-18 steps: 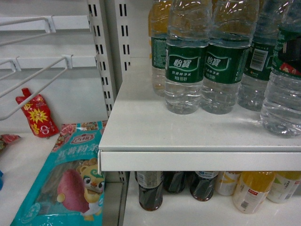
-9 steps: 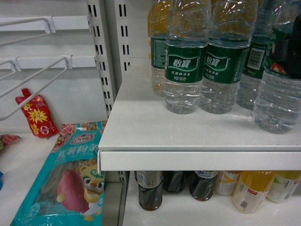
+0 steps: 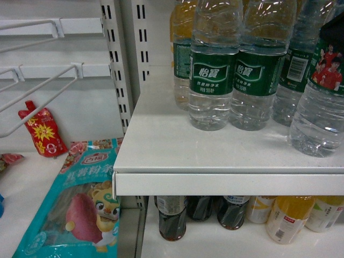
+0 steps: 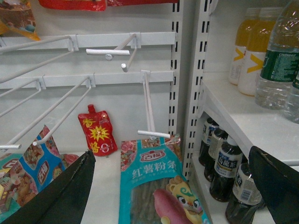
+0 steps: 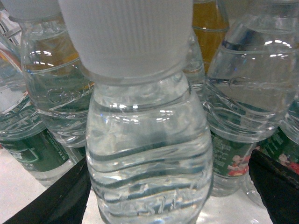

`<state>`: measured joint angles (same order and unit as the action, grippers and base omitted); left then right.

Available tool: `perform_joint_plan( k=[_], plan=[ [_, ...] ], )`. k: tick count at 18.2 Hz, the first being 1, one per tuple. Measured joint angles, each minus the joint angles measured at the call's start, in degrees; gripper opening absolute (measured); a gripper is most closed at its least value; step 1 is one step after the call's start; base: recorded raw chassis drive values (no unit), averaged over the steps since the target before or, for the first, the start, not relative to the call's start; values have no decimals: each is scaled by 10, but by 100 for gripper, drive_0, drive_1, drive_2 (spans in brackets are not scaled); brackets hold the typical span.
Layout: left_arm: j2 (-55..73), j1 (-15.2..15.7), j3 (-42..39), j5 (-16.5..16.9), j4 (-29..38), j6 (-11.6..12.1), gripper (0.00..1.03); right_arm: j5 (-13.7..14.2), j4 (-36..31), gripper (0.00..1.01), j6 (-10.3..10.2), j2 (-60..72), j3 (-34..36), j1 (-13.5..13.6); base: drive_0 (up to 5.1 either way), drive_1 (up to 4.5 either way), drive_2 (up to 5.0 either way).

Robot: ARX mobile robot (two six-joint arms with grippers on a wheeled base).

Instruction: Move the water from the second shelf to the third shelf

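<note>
The water bottle [image 5: 147, 154] stands upright on the shelf [image 3: 215, 153], right between the right arm's wide-open fingers [image 5: 46, 205], while the left fingers [image 4: 60, 196] hang wide apart far off.

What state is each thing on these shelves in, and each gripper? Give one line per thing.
water bottle with red-shirted figures: upright on the shelf, between the right gripper's fingers
right gripper: open
left gripper: open, holding nothing
green-label water bottles: upright
cola bottles: upright on the lower shelf
teal snack bag: leaning back
red pouch: leaning on the back wall
</note>
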<state>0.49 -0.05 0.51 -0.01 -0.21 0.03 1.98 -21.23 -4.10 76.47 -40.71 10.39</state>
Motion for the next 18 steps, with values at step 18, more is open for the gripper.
perform_joint_plan(
  k=[18],
  plan=[
    [0, 0, 0, 0, 0, 0, 98, -3, 126, 98, -51, -237, 68, 52, 0, 0, 0]
  ],
)
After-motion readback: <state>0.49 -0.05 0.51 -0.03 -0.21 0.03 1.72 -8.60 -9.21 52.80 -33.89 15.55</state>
